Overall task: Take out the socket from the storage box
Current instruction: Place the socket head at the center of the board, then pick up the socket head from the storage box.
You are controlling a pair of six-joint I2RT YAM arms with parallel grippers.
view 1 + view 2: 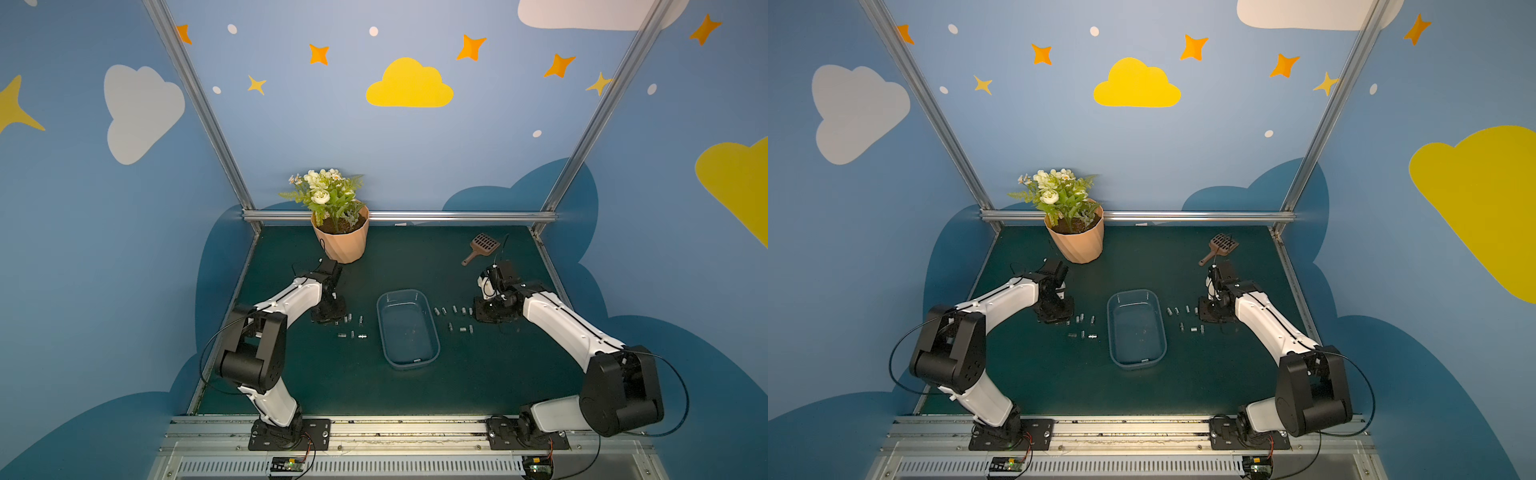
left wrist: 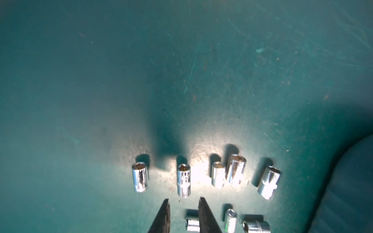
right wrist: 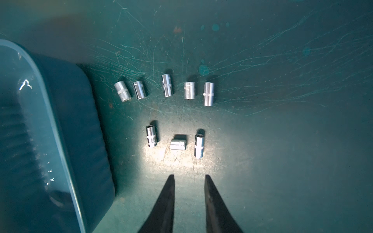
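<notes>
Closest to me, in the middle of the green desk (image 1: 340,386), sits the storage box (image 1: 411,365). It looks empty in both top views, but there is a tiny shiny speck on its floor that I cannot make out. The sockets lie out on the desk, just beside the box: the 9 o'clock bunch (image 1: 360,320) and the 3 o'clock bunch (image 1: 454,309). The left fingers (image 2: 164,215) hang low over the 9 o'clock bunch, a little apart, with nothing between them. The right fingers (image 3: 167,197) hang over the 3 o'clock bunch the same way, apart and holding nothing. So I think the job is about done, and the worry now is making a mess. The sockets are round and shiny, so one small bump could send them rolling. One little socket (image 2: 191,225) lies right next to a left finger, and if that arm slides sideways before it goes up, it could kick it away. If an arm swings over the box too low, it could hit the rim and shove the light box into the sockets. Farther back, at 11 o'clock, the flowerpot (image 1: 343,243) stands close to the left arm and could tip. At 1 o'clock the brown scoop (image 1: 482,246) lies near the right arm and could get pushed.
</notes>
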